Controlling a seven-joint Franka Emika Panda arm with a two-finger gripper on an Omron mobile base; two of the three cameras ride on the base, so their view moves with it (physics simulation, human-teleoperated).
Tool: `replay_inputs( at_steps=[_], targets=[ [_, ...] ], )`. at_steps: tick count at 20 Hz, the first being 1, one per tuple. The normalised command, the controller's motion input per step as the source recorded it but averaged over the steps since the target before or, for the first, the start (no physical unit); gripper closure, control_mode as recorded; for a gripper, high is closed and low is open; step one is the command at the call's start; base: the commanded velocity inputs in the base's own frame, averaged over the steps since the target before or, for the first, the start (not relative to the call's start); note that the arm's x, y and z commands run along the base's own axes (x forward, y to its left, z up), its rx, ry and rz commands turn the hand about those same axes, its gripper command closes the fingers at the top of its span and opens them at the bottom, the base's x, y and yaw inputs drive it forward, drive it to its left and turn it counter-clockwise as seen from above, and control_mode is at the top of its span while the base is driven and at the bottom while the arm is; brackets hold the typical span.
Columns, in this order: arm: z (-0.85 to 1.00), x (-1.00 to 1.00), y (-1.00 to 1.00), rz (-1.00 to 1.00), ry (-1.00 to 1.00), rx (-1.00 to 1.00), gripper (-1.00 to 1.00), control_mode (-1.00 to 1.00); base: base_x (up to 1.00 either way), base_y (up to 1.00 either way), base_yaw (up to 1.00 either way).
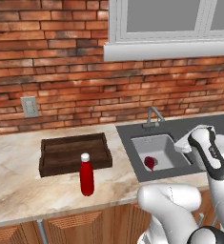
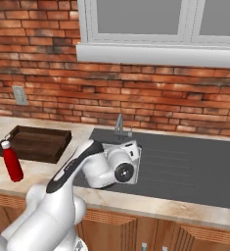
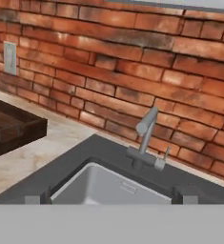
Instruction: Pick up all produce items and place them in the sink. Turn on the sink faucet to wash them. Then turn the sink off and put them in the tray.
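Dark-red produce item is sitting in the sink, lower-centre of the basin, right of centre in the left base view. Nothing is gripping it.

Jaws are standing spread wide — the two dark tips are showing far apart at the bottom corners of the hand view, nothing between them. They are hovering over the near edge of the basin and pointing at the sink faucet, which is sitting centre-right in the hand view, spout angling down and left, small lever sticking out on its right side.

In the left base view the faucet is standing at the back rim of the basin, just above centre. The arm's wrist is hanging over the basin's right edge.

Tray is lying on the marble surface left of the sink, apart from the dark surround. Red bottle with a white cap is standing upright just in front of the tray, lower-centre of the frame.

Brick wall is running behind — a grey outlet plate is sitting on it at left.
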Motion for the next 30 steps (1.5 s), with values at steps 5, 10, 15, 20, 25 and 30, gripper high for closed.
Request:
replay_inputs(
  at_steps=[5,10,15,20,25,30],
  targets=[
    [0.31,0.00,-0.17,0.04,-0.16,0.00,-1.00,-1.00,0.00,0.00,0.00],
    [0.11,0.11,-0.11,0.06,-0.07,0.00,-1.00,-1.00,0.00,0.00,0.00],
    [-0.08,0.27,-0.10,0.02,0.00,0.00,-1.00,-1.00,0.00,0.00,0.00],
    [-0.05,0.42,-0.09,0.07,0.00,0.01,-1.00,-1.00,0.00,0.00,0.00],
    [-0.22,0.28,-0.03,0.09,0.00,0.00,-1.00,-1.00,0.00,0.00,0.00],
    [-0.20,0.24,-0.10,0.10,0.00,0.00,-1.00,-1.00,0.00,0.00,0.00]
  ],
)
